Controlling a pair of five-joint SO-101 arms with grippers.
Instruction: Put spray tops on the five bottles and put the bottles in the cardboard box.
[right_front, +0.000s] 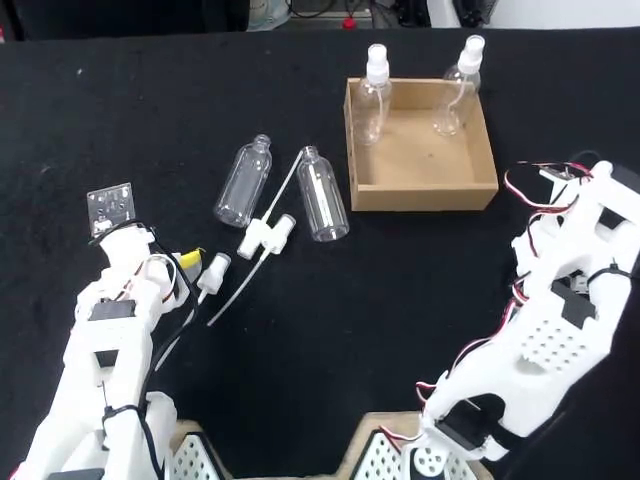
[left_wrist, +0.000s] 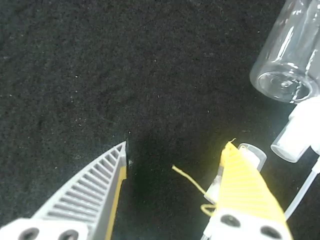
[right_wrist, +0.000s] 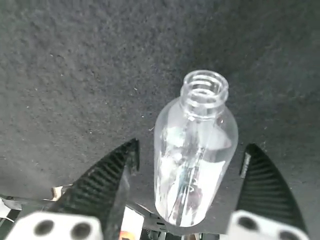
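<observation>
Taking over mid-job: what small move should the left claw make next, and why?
Probably nudge the left claw sideways until the spray top lies inside its gap, then close. It stands open, but the top sits by the yellow finger, outside that gap.

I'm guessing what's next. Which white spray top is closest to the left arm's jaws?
The lone white plastic spray top right beside the left jaws; the other two lie together farther away.

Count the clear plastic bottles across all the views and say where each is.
5. Two capped bottles stand in the cardboard box; two uncapped bottles lie on the table left of it; one uncapped bottle sits within the open right gripper.
</observation>
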